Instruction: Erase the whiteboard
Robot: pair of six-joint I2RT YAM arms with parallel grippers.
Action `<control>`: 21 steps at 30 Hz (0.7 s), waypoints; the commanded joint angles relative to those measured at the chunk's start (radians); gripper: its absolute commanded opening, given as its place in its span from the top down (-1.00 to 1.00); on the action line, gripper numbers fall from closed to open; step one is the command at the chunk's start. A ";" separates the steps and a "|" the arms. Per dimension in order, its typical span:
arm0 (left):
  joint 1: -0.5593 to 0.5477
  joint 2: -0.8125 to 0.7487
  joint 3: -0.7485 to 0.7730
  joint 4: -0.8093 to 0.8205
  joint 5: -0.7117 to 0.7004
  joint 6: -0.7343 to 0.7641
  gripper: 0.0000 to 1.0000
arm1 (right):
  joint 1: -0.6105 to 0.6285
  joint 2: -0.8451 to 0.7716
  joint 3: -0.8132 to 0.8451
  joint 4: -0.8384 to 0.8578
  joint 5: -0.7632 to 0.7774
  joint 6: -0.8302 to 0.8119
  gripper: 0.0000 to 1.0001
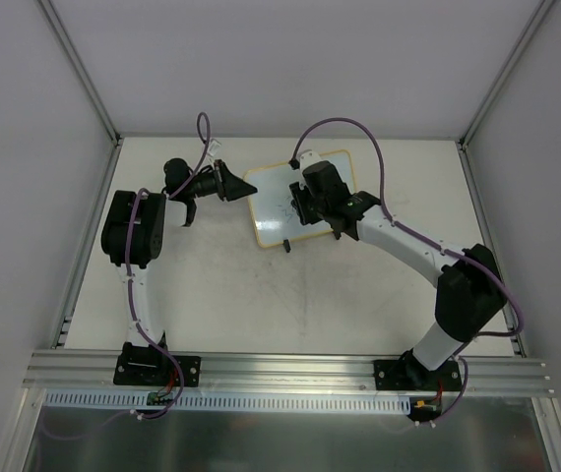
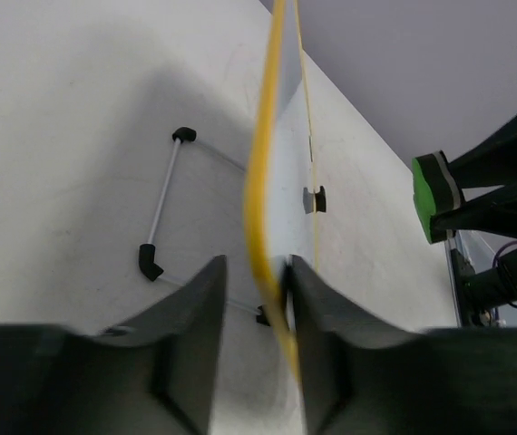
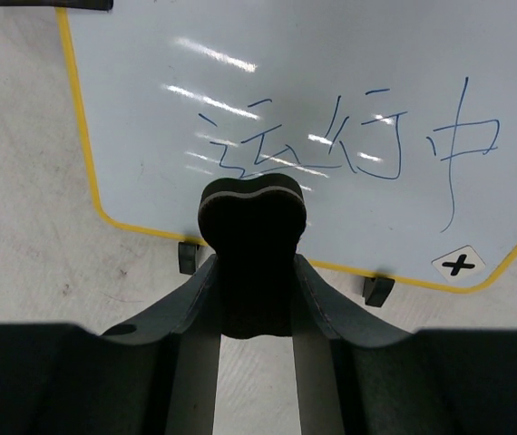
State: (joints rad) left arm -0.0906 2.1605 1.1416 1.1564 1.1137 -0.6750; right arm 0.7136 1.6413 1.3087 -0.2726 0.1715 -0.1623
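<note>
The whiteboard (image 1: 276, 211) has a yellow rim and stands tilted at the table's far middle. Blue handwriting (image 3: 349, 145) runs across its face (image 3: 331, 72), with a black plus mark (image 3: 458, 265) in one corner. My left gripper (image 1: 233, 184) straddles the board's left rim (image 2: 263, 181). In the left wrist view (image 2: 254, 267), one finger touches the rim and a gap shows at the other. My right gripper (image 1: 305, 205) is shut on the black bone-shaped eraser (image 3: 252, 217), in front of the board's lower edge. The eraser's green side (image 2: 435, 195) shows off the board's face.
Two black clip feet (image 3: 189, 256) (image 3: 377, 290) sit under the board's lower rim. A wire stand (image 2: 163, 204) props it from behind. Grey walls close off the table's far and side edges. An aluminium rail (image 1: 280, 369) runs along the near edge.
</note>
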 commanded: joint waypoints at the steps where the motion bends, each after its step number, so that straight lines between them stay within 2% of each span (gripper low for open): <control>1: -0.015 0.015 0.033 0.089 0.046 0.018 0.46 | 0.003 0.012 0.003 0.090 0.011 -0.006 0.80; 4: -0.017 0.009 0.035 0.078 0.055 0.026 0.77 | 0.004 0.032 0.011 0.104 0.013 -0.011 0.81; 9: -0.020 -0.004 0.030 0.078 0.063 0.026 0.88 | 0.004 0.064 0.032 0.105 0.022 -0.014 0.81; 11: -0.021 -0.010 0.030 0.075 0.069 0.023 1.00 | 0.004 0.083 0.037 0.111 0.022 -0.013 0.81; 21: -0.029 -0.021 0.011 0.097 0.087 0.015 1.00 | 0.004 0.169 0.075 0.179 0.028 -0.026 0.95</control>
State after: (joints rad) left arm -0.0994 2.1605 1.1568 1.1831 1.1641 -0.7254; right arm 0.7136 1.7905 1.3201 -0.1524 0.1741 -0.1703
